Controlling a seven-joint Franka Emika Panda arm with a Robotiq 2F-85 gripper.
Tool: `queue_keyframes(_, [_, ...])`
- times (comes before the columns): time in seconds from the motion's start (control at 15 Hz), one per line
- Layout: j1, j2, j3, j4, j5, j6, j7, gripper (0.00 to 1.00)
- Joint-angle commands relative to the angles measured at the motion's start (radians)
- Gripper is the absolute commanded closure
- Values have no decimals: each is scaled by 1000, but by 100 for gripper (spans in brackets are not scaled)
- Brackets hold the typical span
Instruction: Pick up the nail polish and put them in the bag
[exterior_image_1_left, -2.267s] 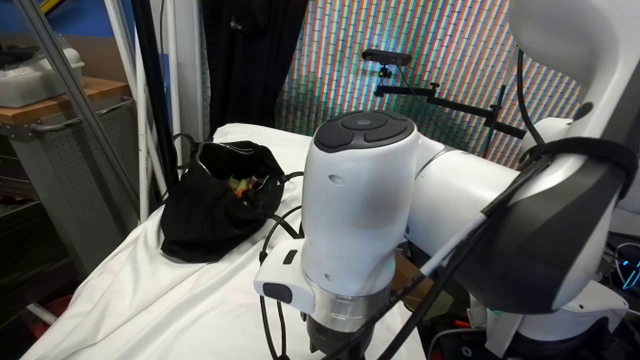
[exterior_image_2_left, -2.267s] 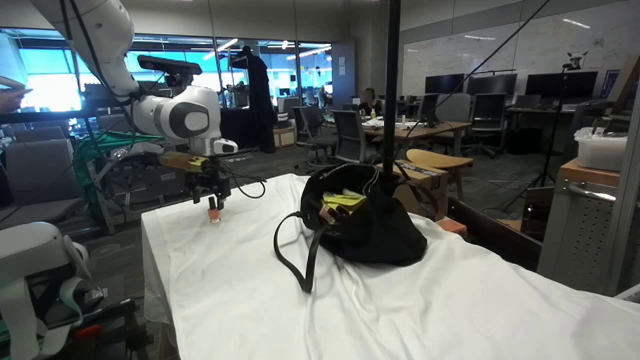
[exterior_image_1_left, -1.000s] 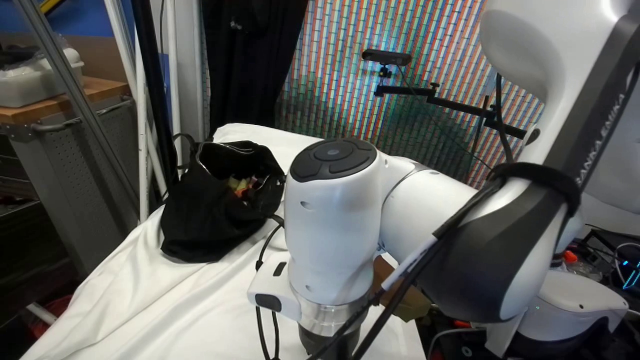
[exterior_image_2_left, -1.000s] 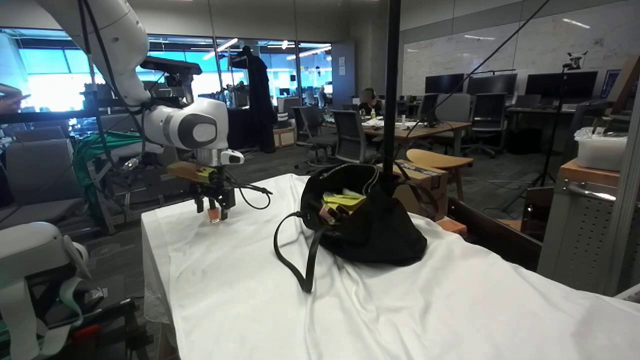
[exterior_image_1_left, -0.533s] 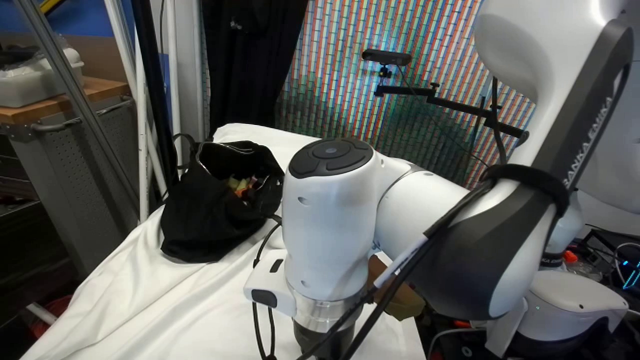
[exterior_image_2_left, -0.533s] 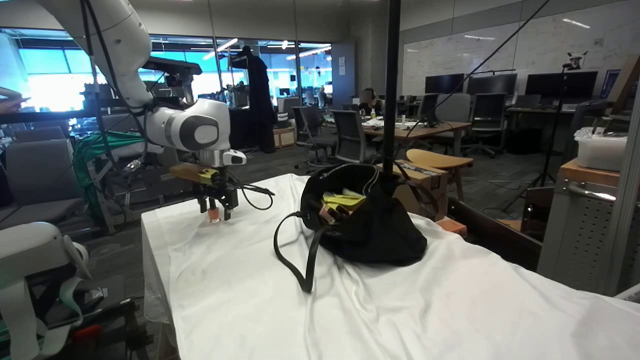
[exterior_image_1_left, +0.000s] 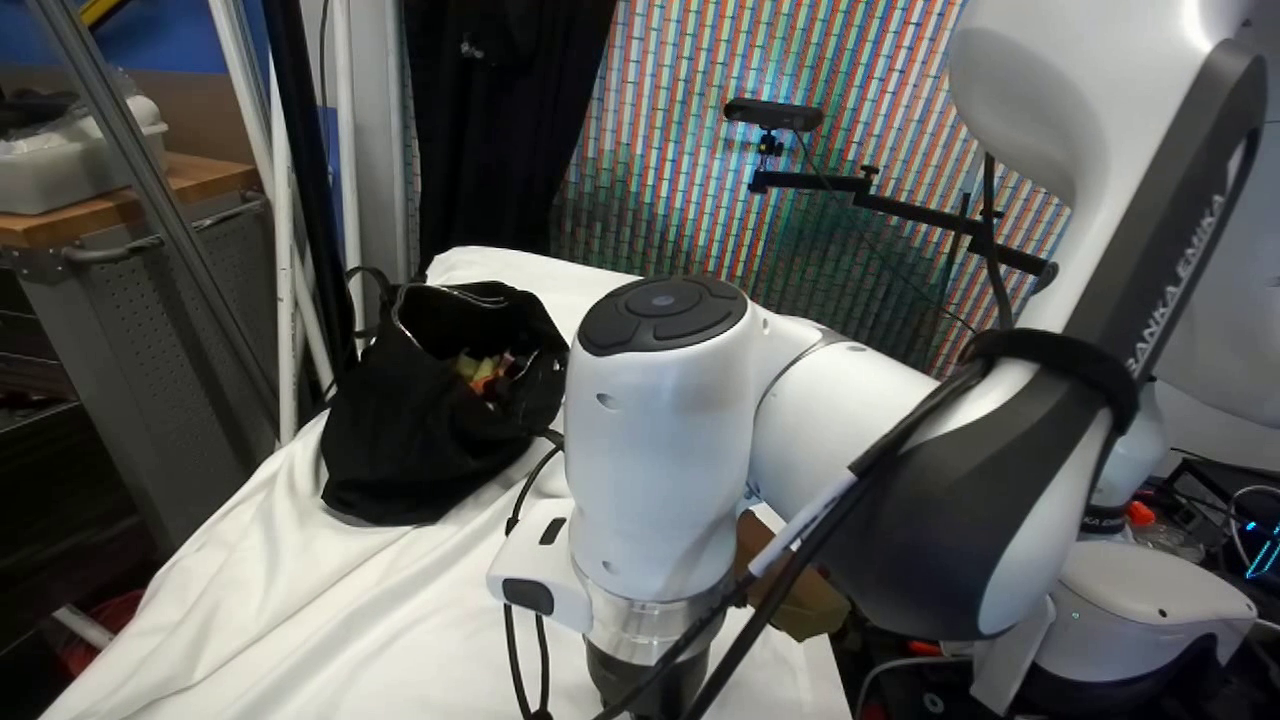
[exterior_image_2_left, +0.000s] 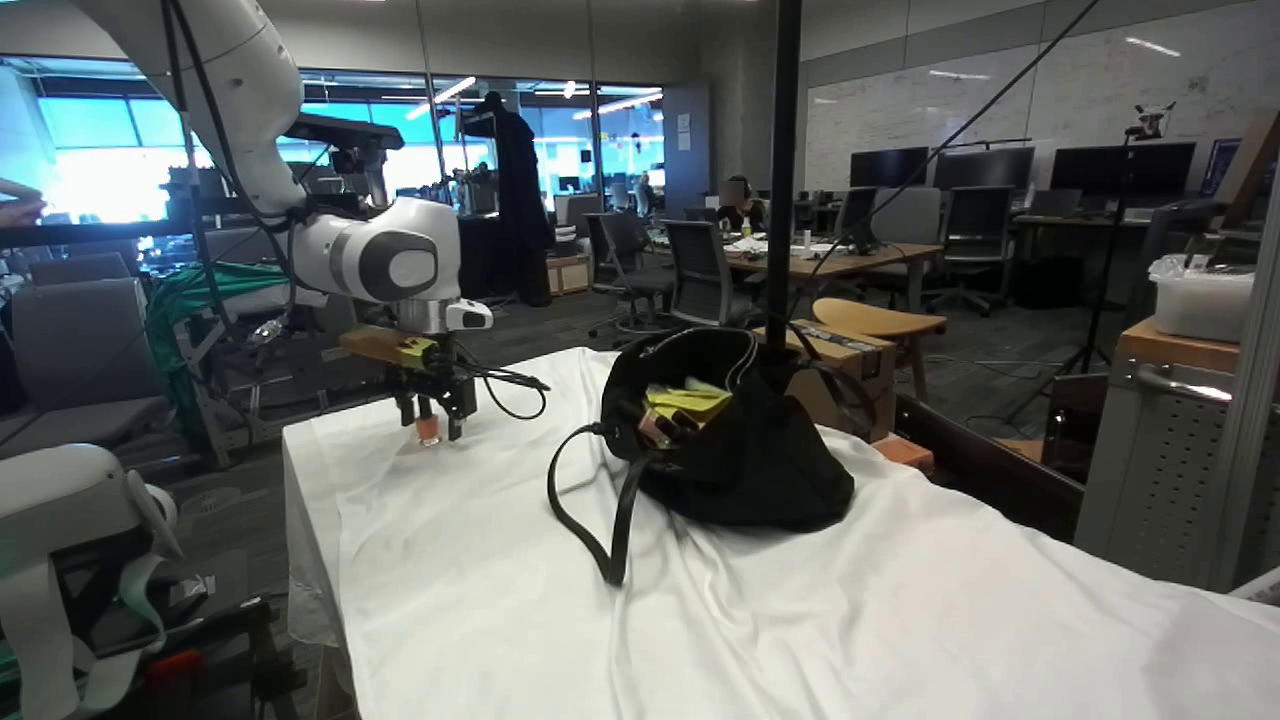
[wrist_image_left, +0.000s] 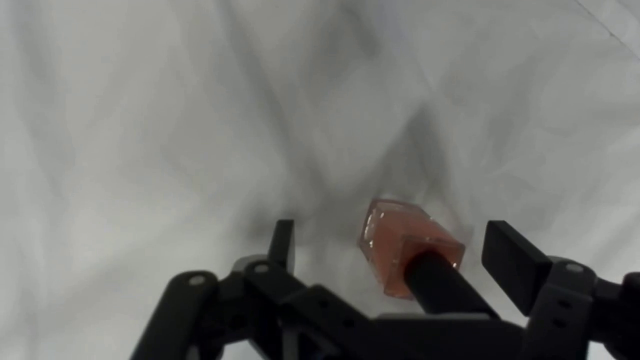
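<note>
An orange-pink nail polish bottle (wrist_image_left: 390, 240) with a black cap stands upright on the white cloth, close to the table's edge. My gripper (wrist_image_left: 392, 245) is open and lowered around it, a finger on each side. In the wrist view the gaps on both sides show, the narrower one by the right finger (wrist_image_left: 517, 267). The same nail polish (exterior_image_2_left: 428, 431) appears in an exterior view, its cap partly behind the jaws. The black bag (exterior_image_2_left: 770, 480) slouches with its mouth open. Inside show yellow-green material (exterior_image_2_left: 690, 401) and a pinkish bottle (exterior_image_2_left: 655, 428) with dark caps nearby.
The bag's strap (exterior_image_2_left: 620, 530) loops out onto the wrinkled white cloth (exterior_image_2_left: 500, 600). Black cables (exterior_image_2_left: 515, 380) hang from the wrist on the bag's side. A dark pole (exterior_image_2_left: 783, 180) and a cardboard box (exterior_image_2_left: 845, 375) stand behind the bag.
My gripper has come down over the nail polish, staying open, and shifted slightly toward the bag. Over the last half second it is practically still. Bottle and bag have not moved.
</note>
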Motion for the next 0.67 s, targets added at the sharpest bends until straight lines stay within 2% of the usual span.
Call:
queue_keyframes(0.0, [14, 15, -15, 4, -18, 21, -2, 32])
queue_keyframes(0.4, [11, 7, -16, -3, -18, 24, -3, 73])
queue_keyframes(0.53, [8, -4, -19, -4, -21, 4, -8, 83])
queue_keyframes(0.6, [5, -9, -18, -4, -19, -13, -12, 83])
